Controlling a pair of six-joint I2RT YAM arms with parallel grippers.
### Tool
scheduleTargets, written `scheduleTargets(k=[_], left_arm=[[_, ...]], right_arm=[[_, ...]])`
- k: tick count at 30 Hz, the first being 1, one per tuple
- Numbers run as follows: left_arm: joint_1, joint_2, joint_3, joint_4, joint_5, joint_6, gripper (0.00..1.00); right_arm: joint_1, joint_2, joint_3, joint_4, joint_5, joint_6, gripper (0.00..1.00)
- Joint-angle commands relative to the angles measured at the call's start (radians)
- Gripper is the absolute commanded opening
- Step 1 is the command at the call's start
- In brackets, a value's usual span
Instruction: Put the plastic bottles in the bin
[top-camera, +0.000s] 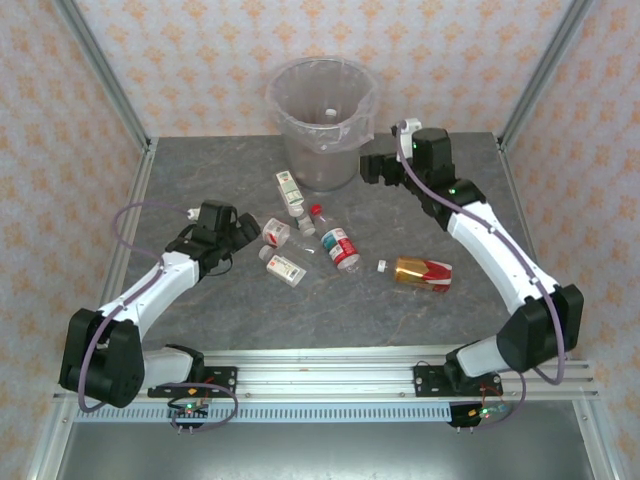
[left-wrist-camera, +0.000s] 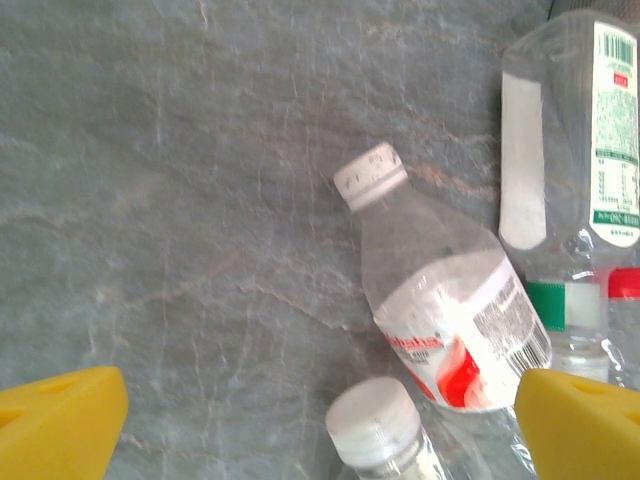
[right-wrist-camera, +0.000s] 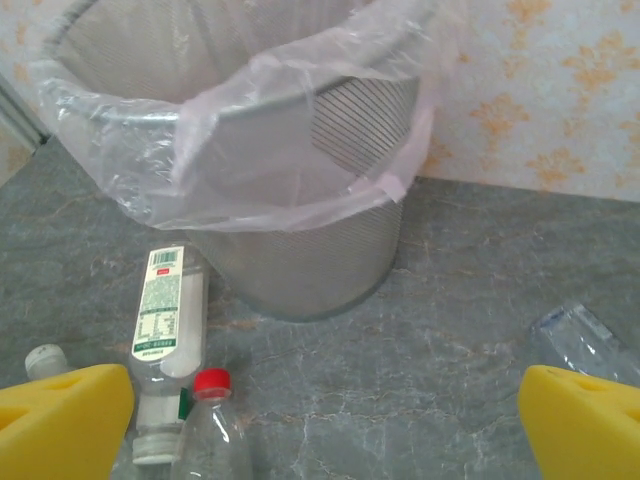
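The bin (top-camera: 318, 165) stands at the back centre, lined with a clear bag, and a white cap (top-camera: 330, 112) shows inside it. Several plastic bottles lie in front of it: a green-white labelled one (top-camera: 290, 190), a red-capped one (top-camera: 338, 246), two small red-white labelled ones (top-camera: 275, 233) (top-camera: 286, 268) and an amber-red one (top-camera: 423, 272). My left gripper (top-camera: 246, 232) is open, low over the small bottles; a red-white labelled bottle (left-wrist-camera: 445, 325) and another bottle's white cap (left-wrist-camera: 372, 420) lie between its fingers. My right gripper (top-camera: 372, 166) is open and empty beside the bin (right-wrist-camera: 320, 250).
The right wrist view has the green-white bottle (right-wrist-camera: 168, 335) and the red-capped bottle (right-wrist-camera: 212, 435) at lower left, and a clear crumpled bottle end (right-wrist-camera: 585, 345) near the right finger. Metal frame posts stand at the table's back corners. Bare grey tabletop lies toward the near edge.
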Motion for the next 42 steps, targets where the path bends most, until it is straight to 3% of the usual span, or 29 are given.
scheduleTargets(k=[1, 9, 17, 25, 29, 42], left_arm=[[-0.061, -0.018, 0.016, -0.081, 0.015, -0.136, 1.0], [-0.22, -0.018, 0.001, -0.213, 0.012, -0.269, 1.0], [-0.364, 0.108, 0.02, -0.144, 0.081, -0.414, 1.0], [-0.482, 0.223, 0.134, -0.192, -0.023, -0.431, 1.0], [-0.499, 0.239, 0.14, -0.181, -0.093, -0.468, 1.0], [-0.515, 0.326, 0.159, -0.151, -0.148, -0.551, 1.0]], right_arm=[[0.005, -0.089, -0.121, 0.178, 0.085, 0.1, 0.99], [0.006, -0.2, -0.327, 0.298, 0.128, 0.177, 0.99], [0.005, -0.237, -0.436, 0.342, 0.175, 0.238, 0.99], [0.006, -0.275, -0.519, 0.371, 0.221, 0.262, 0.99], [0.006, -0.286, -0.563, 0.398, 0.236, 0.277, 0.99], [0.006, -0.243, -0.561, 0.415, 0.208, 0.313, 0.99]])
